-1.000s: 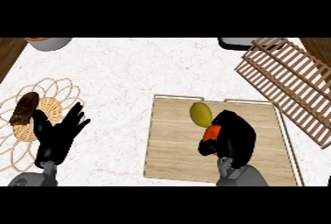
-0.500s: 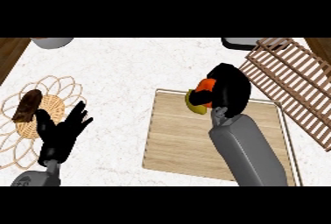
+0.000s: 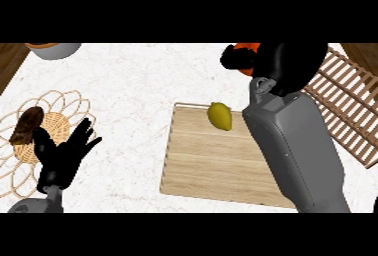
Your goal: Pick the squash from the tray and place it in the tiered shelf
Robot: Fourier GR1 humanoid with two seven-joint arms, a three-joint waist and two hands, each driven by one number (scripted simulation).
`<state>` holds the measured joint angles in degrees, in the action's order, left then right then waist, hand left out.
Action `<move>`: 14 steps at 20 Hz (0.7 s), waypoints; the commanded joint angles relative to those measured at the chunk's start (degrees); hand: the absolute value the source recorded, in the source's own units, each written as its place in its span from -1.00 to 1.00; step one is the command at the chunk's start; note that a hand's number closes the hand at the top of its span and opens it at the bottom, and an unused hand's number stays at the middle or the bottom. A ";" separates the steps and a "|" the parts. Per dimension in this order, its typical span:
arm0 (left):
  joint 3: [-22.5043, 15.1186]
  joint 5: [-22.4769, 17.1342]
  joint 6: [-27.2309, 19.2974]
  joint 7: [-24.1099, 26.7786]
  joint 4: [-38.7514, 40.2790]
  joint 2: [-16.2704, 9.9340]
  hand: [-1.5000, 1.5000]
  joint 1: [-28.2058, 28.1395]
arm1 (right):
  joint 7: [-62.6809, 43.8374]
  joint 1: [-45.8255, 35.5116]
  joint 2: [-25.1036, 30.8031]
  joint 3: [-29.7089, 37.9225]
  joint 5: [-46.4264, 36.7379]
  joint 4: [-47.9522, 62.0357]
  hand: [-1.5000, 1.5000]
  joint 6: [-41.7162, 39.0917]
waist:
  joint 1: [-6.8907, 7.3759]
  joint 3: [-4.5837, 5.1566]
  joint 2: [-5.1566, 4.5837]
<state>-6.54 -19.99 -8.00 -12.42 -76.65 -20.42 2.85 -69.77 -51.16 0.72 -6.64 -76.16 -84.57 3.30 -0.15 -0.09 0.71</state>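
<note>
Your right hand (image 3: 284,62) is curled around an orange object (image 3: 240,56), while a yellow lemon-like fruit (image 3: 219,116) lies on the tray (image 3: 214,170). The right item is on its way to the tiered shelf (image 3: 347,100). Since the earlier frame the right hand has travelled further up toward the shelf. Left hand (image 3: 63,155) rests open on the counter (image 3: 140,85).
</note>
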 commanded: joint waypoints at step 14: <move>0.02 1.02 0.46 -1.63 -1.95 0.22 0.00 -2.59 | -2.21 -20.41 11.49 23.83 -4.13 0.56 1.00 -19.60 | 0.30 0.11 -0.38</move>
<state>-6.26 -18.93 -8.08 -12.73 -77.76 -19.84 1.90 -64.99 -66.85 8.98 12.48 -80.77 -85.52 -9.17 -0.27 -0.19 0.52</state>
